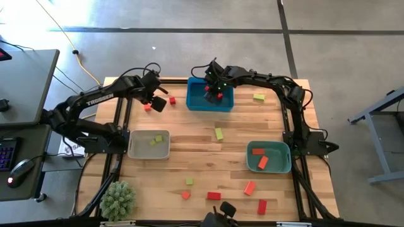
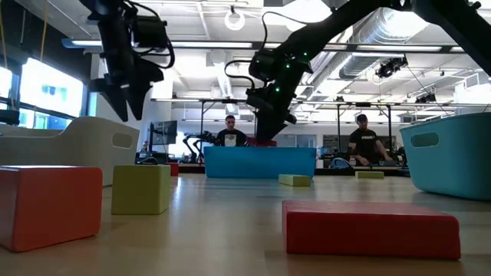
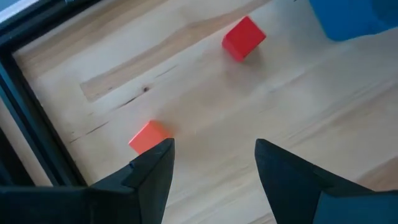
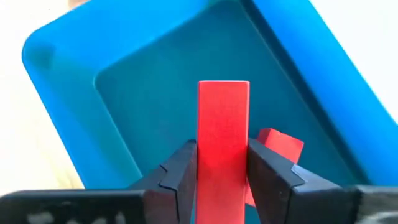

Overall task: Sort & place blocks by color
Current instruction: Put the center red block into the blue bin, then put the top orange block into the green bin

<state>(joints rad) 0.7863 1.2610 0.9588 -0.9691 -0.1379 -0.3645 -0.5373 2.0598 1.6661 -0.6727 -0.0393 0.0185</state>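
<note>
The right gripper (image 4: 222,168) pinches a red oblong block (image 4: 223,137) over the blue tray (image 1: 196,101), apparently releasing it; the left gripper (image 3: 214,165) hovers spread, and many blocks remain unsorted.

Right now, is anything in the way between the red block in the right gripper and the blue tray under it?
Nothing visible is. The right gripper has the oblong red block between its fingers directly over the blue tray. Another red block lies in the tray just beside it, not under it.
</note>
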